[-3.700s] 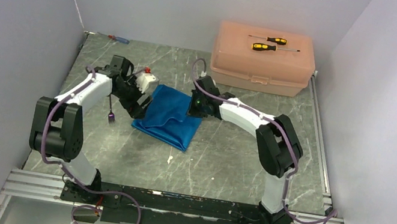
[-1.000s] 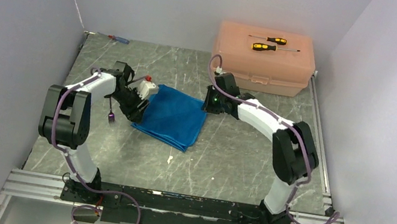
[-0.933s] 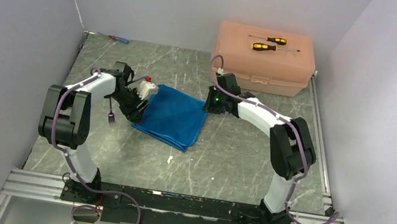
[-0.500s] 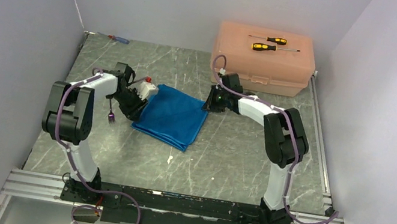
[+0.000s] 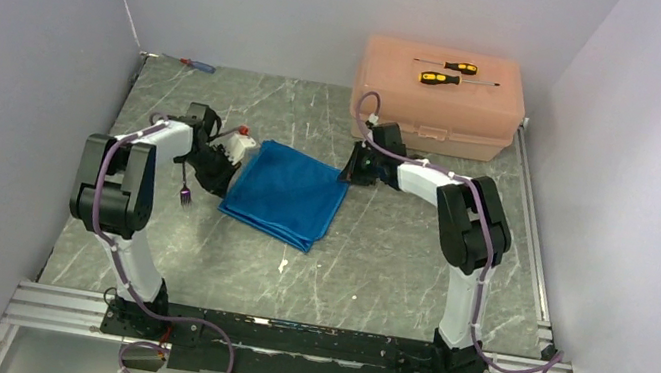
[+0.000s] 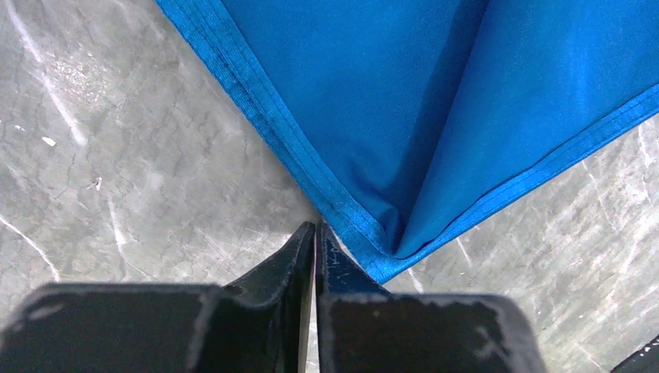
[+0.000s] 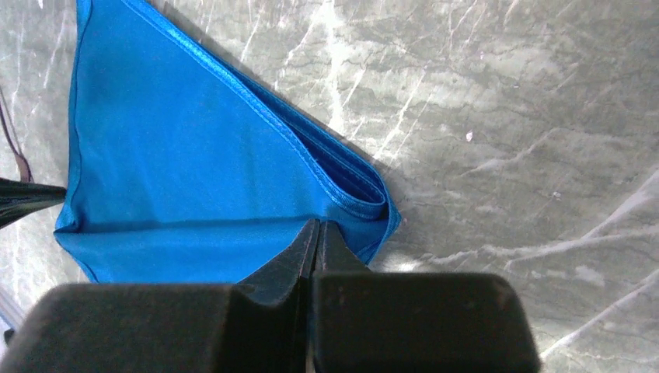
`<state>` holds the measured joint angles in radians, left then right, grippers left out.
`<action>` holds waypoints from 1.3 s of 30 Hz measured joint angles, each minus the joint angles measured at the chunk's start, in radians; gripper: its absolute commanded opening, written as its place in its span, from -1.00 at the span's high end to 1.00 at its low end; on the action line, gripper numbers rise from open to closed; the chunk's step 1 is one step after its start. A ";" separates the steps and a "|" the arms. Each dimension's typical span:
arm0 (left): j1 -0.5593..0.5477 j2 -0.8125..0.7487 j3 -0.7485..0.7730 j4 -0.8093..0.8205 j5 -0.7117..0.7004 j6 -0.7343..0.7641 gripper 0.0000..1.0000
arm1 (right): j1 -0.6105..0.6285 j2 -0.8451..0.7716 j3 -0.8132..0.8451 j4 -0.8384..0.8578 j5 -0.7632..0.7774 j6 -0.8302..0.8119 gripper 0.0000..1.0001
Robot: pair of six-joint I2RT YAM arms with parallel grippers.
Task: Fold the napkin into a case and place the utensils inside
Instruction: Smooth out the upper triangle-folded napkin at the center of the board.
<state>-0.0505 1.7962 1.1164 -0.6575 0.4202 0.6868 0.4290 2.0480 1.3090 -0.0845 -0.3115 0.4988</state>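
Since the earliest view the right arm has reached farther out, and the napkin [image 5: 287, 195], rumpled then, lies flat as a folded rectangle on the bench [image 5: 386, 257]. At its near left corner the left claw [image 6: 315, 229] is closed, its tips touching the hem. The right claw [image 7: 315, 225] is closed too, tips down on the far right corner; whether a layer is caught I cannot tell. Both are probably drawing the fold taut. The fork [image 5: 185, 191] waits just left of the cloth.
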 measured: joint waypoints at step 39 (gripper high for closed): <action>-0.054 -0.045 -0.010 -0.085 0.108 0.101 0.46 | 0.206 -0.573 -0.460 0.054 0.201 0.090 0.02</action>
<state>-0.1043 1.7515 1.1061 -0.7422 0.5282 0.7879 0.6353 1.4746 0.8490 -0.0303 -0.1101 0.5884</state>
